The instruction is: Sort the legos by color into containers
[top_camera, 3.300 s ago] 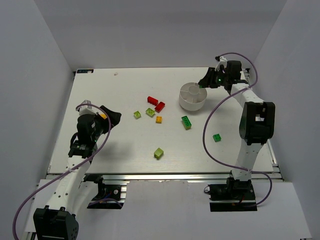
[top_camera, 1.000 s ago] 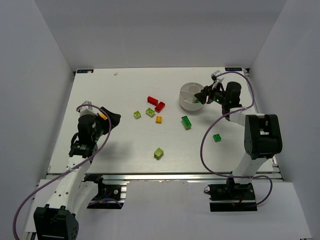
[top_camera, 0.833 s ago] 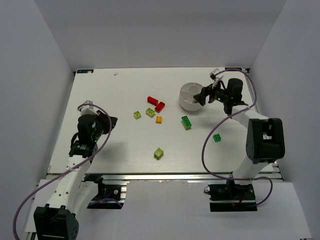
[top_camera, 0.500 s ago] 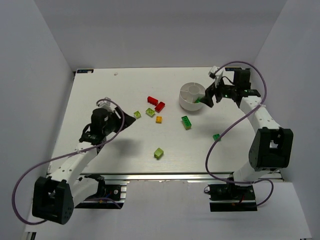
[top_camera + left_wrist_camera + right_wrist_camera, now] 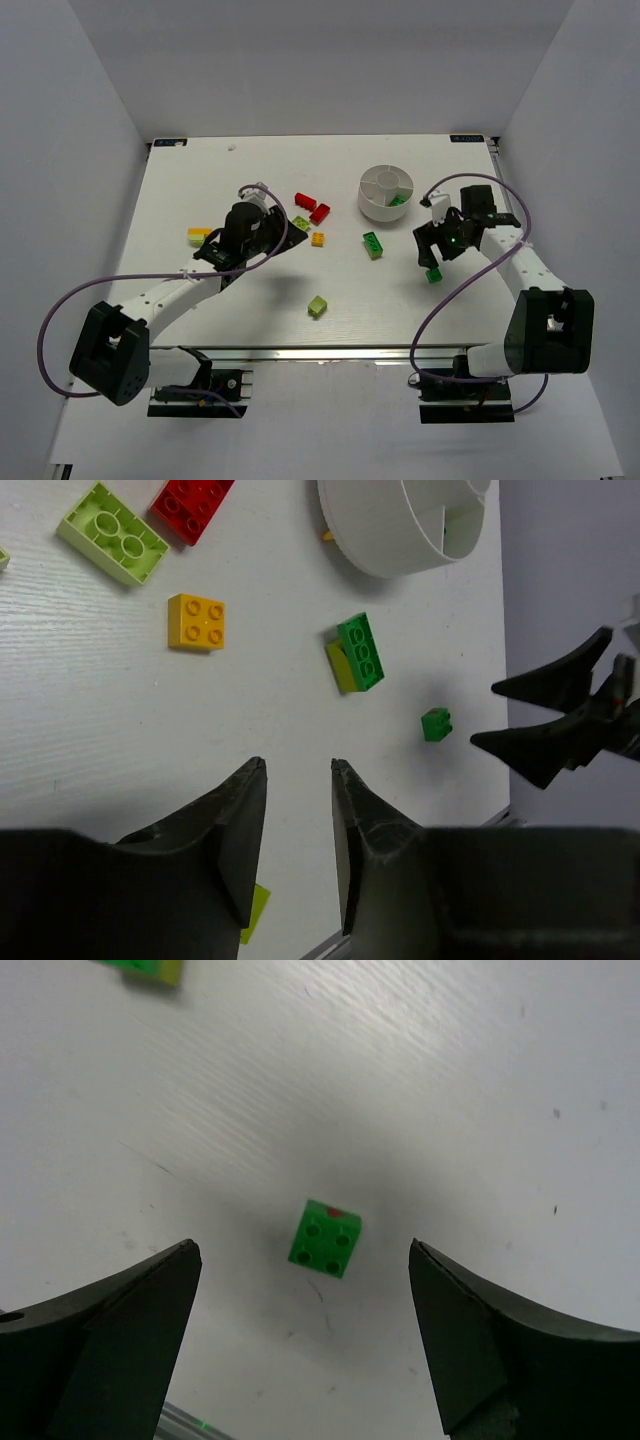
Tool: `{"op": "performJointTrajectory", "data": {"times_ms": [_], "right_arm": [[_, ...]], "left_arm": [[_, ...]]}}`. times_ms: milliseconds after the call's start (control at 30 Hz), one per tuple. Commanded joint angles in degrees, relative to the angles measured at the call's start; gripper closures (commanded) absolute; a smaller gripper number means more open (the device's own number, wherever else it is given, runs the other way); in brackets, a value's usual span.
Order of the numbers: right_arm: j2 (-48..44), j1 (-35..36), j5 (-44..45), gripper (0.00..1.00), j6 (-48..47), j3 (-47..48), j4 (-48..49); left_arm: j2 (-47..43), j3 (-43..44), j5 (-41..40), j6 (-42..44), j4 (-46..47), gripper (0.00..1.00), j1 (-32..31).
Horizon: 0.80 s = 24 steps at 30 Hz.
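Observation:
The white dish (image 5: 385, 192) stands at the back right with a green lego (image 5: 397, 201) in one compartment. Two red legos (image 5: 312, 206), a yellow-green one (image 5: 300, 224) and an orange one (image 5: 317, 239) lie mid-table, just right of my left gripper (image 5: 277, 232). Its jaws (image 5: 297, 770) stand a narrow gap apart with nothing between them. My right gripper (image 5: 302, 1248) is wide open, hovering above a small green lego (image 5: 326, 1237) that lies on the table (image 5: 434, 274). A long green lego (image 5: 360, 652) lies between the arms.
Another yellow-green lego (image 5: 318, 306) lies near the front edge, partly hidden by a finger in the left wrist view. A yellow-green and orange piece (image 5: 198, 236) sits at the far left. White walls enclose the table on three sides.
My left arm swung from the far left toward the middle and its jaws narrowed, uncovering the piece at the left. My right gripper left the dish, opened wide and came over the small green lego.

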Motion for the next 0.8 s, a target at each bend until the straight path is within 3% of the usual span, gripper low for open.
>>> {"op": "performJointTrajectory", "data": {"times_ms": [0, 67, 267, 767], "right_arm": [[-1.50, 0.60, 13.03, 0.11, 5.04, -1.52, -0.90], [-0.80, 0.95, 16.01, 0.10, 6.61, -2.83, -0.02], [3.85, 1.65, 17.00, 0.12, 10.13, -3.10, 2.26], [10.97, 2.79, 13.57, 0.41, 12.60, -2.49, 1.30]], "left_arm": [[-0.81, 0.20, -1.77, -0.90, 0.91, 0.60, -0.43], [-1.34, -0.15, -1.86, -0.98, 0.48, 0.60, -0.52], [-3.44, -1.38, -3.17, -1.07, -1.27, 0.46, -0.52], [-5.03, -1.83, -5.20, -0.11, -2.78, 0.41, -0.52]]}}
